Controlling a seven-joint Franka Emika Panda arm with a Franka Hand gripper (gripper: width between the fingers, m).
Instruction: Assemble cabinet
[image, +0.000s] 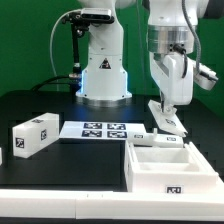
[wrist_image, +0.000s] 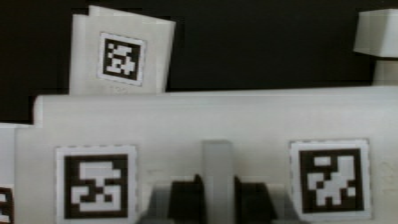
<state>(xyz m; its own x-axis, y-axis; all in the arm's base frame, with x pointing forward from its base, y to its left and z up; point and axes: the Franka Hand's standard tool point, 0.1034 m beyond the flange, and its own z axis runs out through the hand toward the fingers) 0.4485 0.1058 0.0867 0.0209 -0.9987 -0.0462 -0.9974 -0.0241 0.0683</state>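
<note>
The claw (image: 162, 108) is held pointing down, and its tips are closed on the ridge of a white tagged panel, held tilted above the table. In the wrist view, the fingers (wrist_image: 178, 200) are seen close together on either side of a narrow grey ridge on a wide white part (wrist_image: 214, 115) bearing two tags. The part is clamped. The open cabinet shell (image: 172, 165) is set just below the claw, nearer the camera. A white block (image: 35, 133) is placed well apart, to the left of the marker board (image: 100, 129) in the exterior view.
</note>
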